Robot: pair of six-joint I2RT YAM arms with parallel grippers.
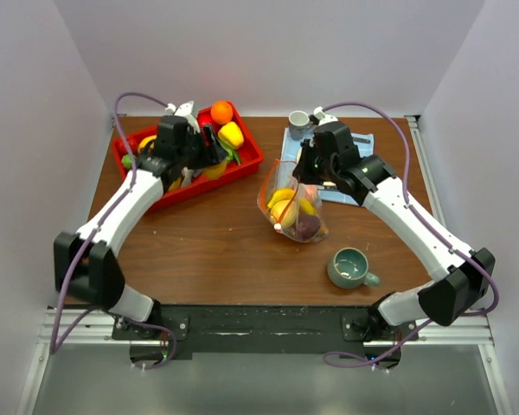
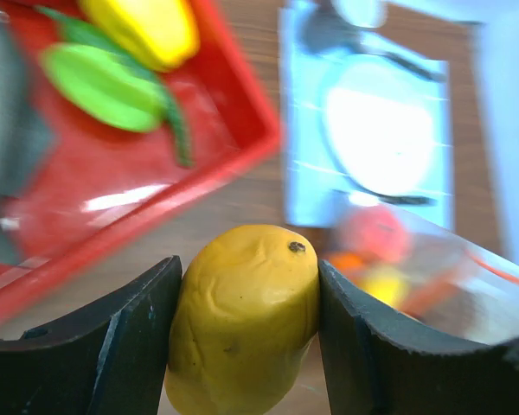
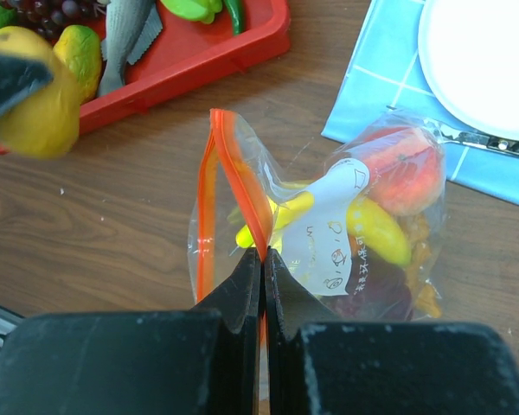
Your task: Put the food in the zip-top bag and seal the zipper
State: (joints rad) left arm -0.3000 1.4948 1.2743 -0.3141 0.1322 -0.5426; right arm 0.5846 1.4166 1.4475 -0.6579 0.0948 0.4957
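Observation:
My left gripper [image 1: 211, 163] is shut on a yellow mango-like fruit [image 2: 242, 320], held just off the red tray's right end; the fruit also shows in the right wrist view [image 3: 41, 117]. The clear zip-top bag [image 1: 292, 207] stands mid-table with its mouth open, holding a peach [image 3: 398, 169], yellow pieces [image 3: 376, 229] and a dark purple piece. My right gripper [image 3: 262, 253] is shut on one orange-red zipper strip [image 3: 240, 177] and holds that edge up; in the top view this gripper [image 1: 310, 179] is at the bag's top right. The other strip [image 3: 203, 203] hangs free to the left.
The red tray [image 1: 251, 158] at back left holds an orange [image 1: 221, 111], a yellow piece [image 1: 231, 134], green pieces [image 2: 99, 86], grapes and a grey fish [image 3: 125, 35]. A blue mat [image 3: 372, 104] with a white plate [image 3: 484, 60] lies behind the bag. A teal mug [image 1: 350, 266] stands front right.

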